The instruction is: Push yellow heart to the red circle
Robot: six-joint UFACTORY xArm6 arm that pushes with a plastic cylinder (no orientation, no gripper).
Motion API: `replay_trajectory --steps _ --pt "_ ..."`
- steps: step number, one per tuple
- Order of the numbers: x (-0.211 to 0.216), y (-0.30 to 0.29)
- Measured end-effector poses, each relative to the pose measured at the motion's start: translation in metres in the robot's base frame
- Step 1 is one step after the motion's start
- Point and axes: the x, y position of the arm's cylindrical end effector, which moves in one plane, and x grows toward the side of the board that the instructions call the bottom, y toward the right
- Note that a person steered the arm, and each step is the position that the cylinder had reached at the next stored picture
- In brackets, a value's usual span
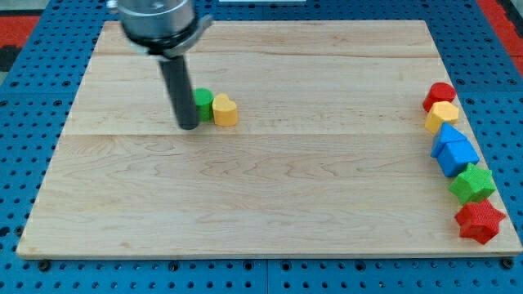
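- The wooden board [270, 188] lies on a blue pegboard surface [24, 122]; it is the only thing here that holds anything, and every block rests directly on its top; no box, tray or bowl shows.
- My tip [188, 126] is the lower end of a straight dark rod coming down from the grey arm head [157, 20] at the view's top left; it has no fingers to spread or press together, so nothing is pinched.
- My tip stands on the board at the left side of a green block [203, 104], seemingly touching it; the rod hides part of that block, so its shape cannot be made out.
- The yellow heart [225, 109] sits just right of the green block, touching it; tip, green block and heart form a short row in the board's far left part.
- The red circle [440, 94] lies well apart from the heart, at the far end of a line of blocks along the right edge.
- Just nearer than the red circle comes a yellow block [442, 115], shape unclear; then two blue blocks [453, 149] pressed together; then a green star [472, 183]; then a red star [480, 221] nearest the view's bottom; each touches its neighbour.
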Motion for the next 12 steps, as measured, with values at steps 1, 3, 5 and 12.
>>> replay_trajectory --steps 1,3,5,12 --pt "-0.011 0.049" --pt "-0.068 0.116" --pt "-0.081 0.058" --pt "-0.096 0.139"
